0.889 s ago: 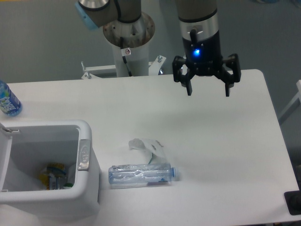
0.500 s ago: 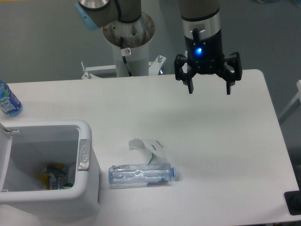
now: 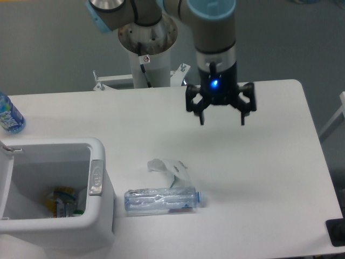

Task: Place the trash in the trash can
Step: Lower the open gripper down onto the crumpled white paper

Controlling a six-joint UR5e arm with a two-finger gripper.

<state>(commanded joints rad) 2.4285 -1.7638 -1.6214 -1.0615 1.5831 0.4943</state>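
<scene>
A crumpled whitish-clear wrapper point(image 3: 170, 168) lies on the white table, touching a flattened clear bottle with bluish label and cap point(image 3: 161, 200) just in front of it. The white boxy trash can point(image 3: 102, 216) with a grey latch point(image 3: 96, 177) stands at the front left, lid swung open; it holds some coloured packaging. My gripper point(image 3: 221, 118) hangs open and empty above the table's back middle, well behind and to the right of the trash.
An intact blue-labelled water bottle point(image 3: 9, 114) stands at the far left edge. The arm's base column point(image 3: 146, 51) is behind the table. A dark object point(image 3: 336, 232) sits at the front right corner.
My gripper has moved left and toward the front, lower over the table, still open. The trash and the can have not moved.
</scene>
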